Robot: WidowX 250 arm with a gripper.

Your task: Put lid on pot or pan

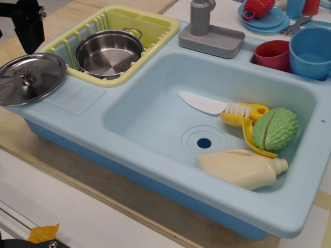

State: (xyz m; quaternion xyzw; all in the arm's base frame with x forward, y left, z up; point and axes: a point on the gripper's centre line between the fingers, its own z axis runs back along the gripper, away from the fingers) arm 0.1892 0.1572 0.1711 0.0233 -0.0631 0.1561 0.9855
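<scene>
One wooden desk (67, 170) carries the pale blue toy sink (155, 150). Just below my fingers (28, 26) lies the lid (30, 78) on its corner; the pot (108, 51) sits beside them in the yellow rack (155, 26). Cut off by the frame edge, I cannot tell their spread.

1. The lid (29, 78) was a round, shiny steel disc with a small metal knob at its centre. It lay knob-up on the sink's left corner, its edge apparently overhanging.
2. The pot (109, 52) sat upright and uncovered in the yellow rack, just beside the lid, its loop handle at the far rim.
</scene>
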